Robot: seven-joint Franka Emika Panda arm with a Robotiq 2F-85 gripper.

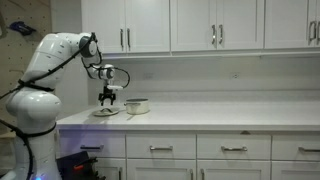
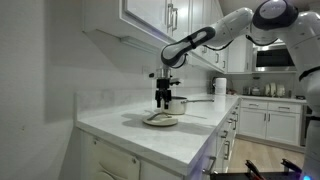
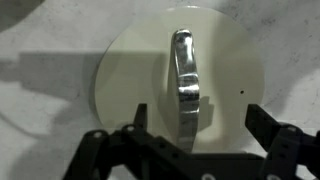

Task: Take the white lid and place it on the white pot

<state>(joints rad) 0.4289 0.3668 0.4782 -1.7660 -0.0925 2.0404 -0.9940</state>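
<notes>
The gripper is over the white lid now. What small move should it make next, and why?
Probably lower straight down a little, then close. In the wrist view the gripper is open, with the metal handle of the white lid lined up between its jaws; it does not yet grip it.

No writing, label, brand, number or sign can be read in any of the views.
</notes>
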